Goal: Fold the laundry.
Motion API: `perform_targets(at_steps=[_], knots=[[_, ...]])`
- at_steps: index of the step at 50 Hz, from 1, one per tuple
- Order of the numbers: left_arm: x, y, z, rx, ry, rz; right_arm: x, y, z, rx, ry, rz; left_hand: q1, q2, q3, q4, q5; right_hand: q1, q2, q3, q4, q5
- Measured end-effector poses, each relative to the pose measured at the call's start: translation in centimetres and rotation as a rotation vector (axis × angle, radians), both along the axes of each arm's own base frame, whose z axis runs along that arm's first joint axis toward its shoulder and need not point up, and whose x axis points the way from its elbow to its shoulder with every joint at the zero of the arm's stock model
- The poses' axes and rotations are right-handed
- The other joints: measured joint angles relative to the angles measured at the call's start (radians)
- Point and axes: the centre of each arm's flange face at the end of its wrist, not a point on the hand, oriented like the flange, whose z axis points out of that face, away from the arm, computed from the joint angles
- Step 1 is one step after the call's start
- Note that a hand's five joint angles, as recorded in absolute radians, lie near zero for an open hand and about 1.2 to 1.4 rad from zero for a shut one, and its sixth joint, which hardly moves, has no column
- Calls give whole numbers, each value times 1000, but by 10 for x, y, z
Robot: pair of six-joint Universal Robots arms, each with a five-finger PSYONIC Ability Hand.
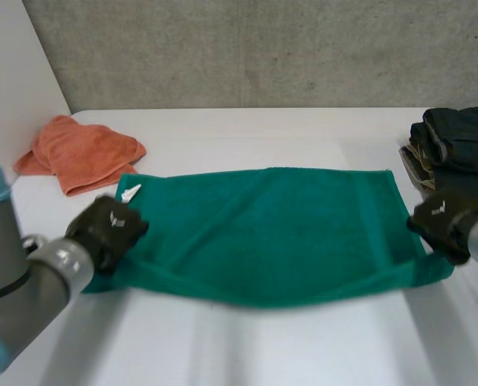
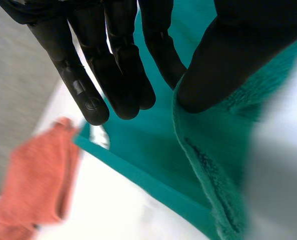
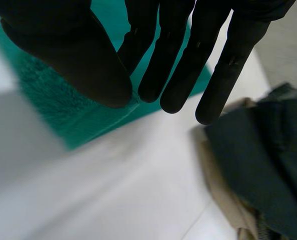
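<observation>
A green towel lies spread wide across the white table, with a white tag at its far left corner. My left hand is at the towel's near left corner. In the left wrist view the left hand pinches a raised fold of the towel between its thumb and straight fingers. My right hand is at the near right corner. In the right wrist view the right hand holds the towel's edge the same way.
A crumpled orange cloth lies at the far left, just beyond the towel; it is also seen past the left fingertips as the orange cloth. A pile of dark folded clothes sits at the far right, close beside the right hand.
</observation>
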Motion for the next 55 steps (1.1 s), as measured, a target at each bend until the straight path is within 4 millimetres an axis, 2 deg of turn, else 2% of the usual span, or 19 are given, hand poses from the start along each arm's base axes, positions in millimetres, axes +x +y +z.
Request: perform_targets(at_steps=[7, 15, 20, 28, 29, 30, 32, 33, 34, 36, 40, 44, 49, 51, 55], knots=[[-35, -79, -9, -251, 85, -14, 11, -65, -15, -202, -117, -122, 0, 0, 0, 0, 0, 0, 0, 0, 0, 0], [-70, -141, -28, -372, 131, -35, 34, -115, -25, -401, -148, -143, 0, 0, 0, 0, 0, 0, 0, 0, 0, 0], [-82, -167, -40, -412, 147, -40, 41, -139, -35, -481, -154, -135, 0, 0, 0, 0, 0, 0, 0, 0, 0, 0], [-93, -194, -48, -483, 172, -27, 50, -180, -49, -605, -172, -140, 0, 0, 0, 0, 0, -13, -15, -23, -26, -15], [-94, -196, -48, -489, 174, -25, 50, -183, -50, -613, -173, -142, 0, 0, 0, 0, 0, -110, -109, -120, -124, -122], [-94, -197, -48, -491, 176, -24, 51, -185, -51, -619, -175, -143, 0, 0, 0, 0, 0, -110, -109, -120, -124, -122], [-97, -198, -49, -497, 182, -22, 52, -191, -55, -633, -177, -148, -312, -306, -300, -310, -290, -611, -640, -632, -614, -633], [-98, -198, -49, -498, 184, -24, 52, -192, -56, -635, -178, -149, -533, -518, -489, -503, -481, -743, -776, -766, -769, -793], [-100, -197, -49, -499, 187, -26, 53, -193, -57, -637, -180, -149, -582, -560, -551, -546, -524, -825, -858, -854, -860, -878], [-104, -193, -49, -498, 193, -34, 54, -192, -56, -637, -186, -149, -926, -906, -889, -912, -877, -910, -955, -971, -972, -976], [-111, -185, -47, -494, 205, -49, 56, -188, -45, -638, -206, -147, -950, -983, -981, -999, -956, -910, -959, -982, -989, -981], [-115, -168, -29, -496, 227, -59, 56, -170, -16, -624, -274, -137, -950, -987, -982, -1000, -956, -910, -959, -982, -989, -981], [-111, -140, 1, -473, 271, -59, 49, -134, 23, -561, -370, -102, -950, -987, -981, -1000, -956, -910, -959, -982, -989, -981], [-107, -127, 12, -455, 294, -58, 43, -120, 31, -509, -394, -99, -950, -988, -981, -1000, -956, -910, -959, -982, -989, -981], [-98, -101, 26, -401, 353, -53, 25, -98, 30, -354, -417, -132, -950, -989, -981, -1000, -956, -861, -892, -911, -919, -915]])
